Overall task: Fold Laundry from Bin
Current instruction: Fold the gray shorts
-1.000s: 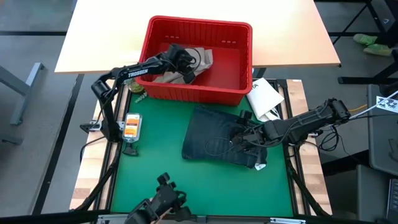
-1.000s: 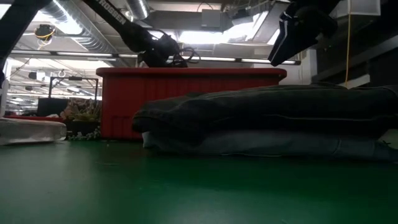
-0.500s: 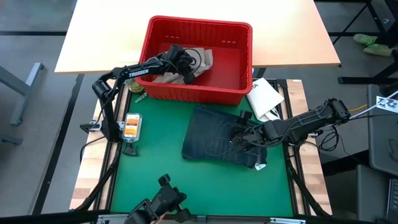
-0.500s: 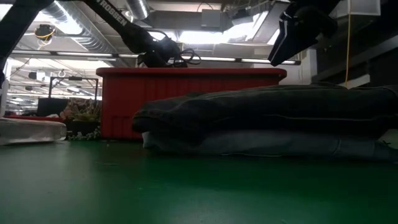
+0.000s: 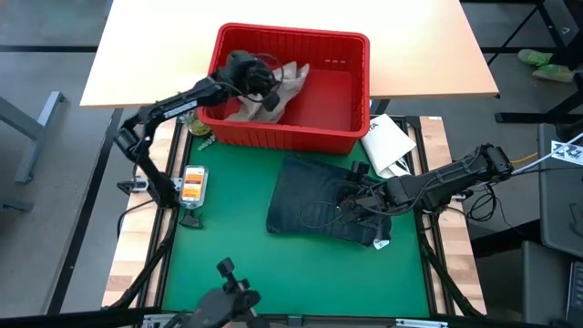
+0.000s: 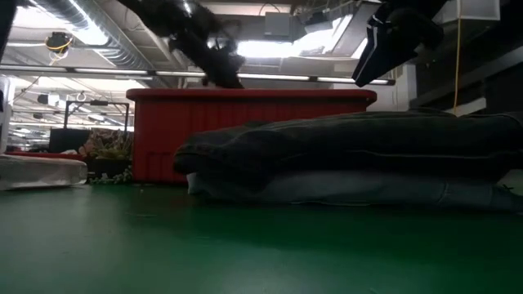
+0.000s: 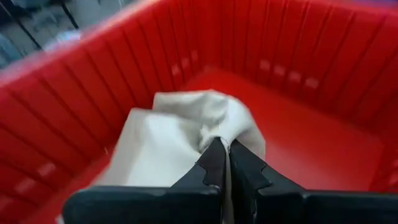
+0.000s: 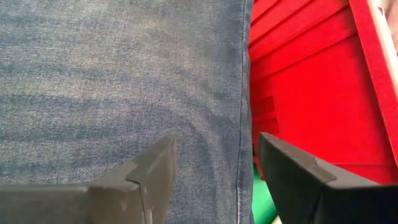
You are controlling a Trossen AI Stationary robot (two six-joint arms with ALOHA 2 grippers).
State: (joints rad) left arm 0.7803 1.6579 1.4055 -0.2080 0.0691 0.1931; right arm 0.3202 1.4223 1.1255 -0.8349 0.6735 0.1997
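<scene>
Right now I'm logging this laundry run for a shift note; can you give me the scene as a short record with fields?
bin: red basket at the table's far side
left gripper: shut on the tan garment inside the bin
right gripper: open, over the folded jeans
jeans: on the green mat, in front of the bin
beside bin: white packet

Left gripper (image 7: 225,163) reaching forward, fingers pinched tight together, a fold of cloth caught between them. Right gripper (image 8: 214,165) low, pointing down, fingers spread wide.
</scene>
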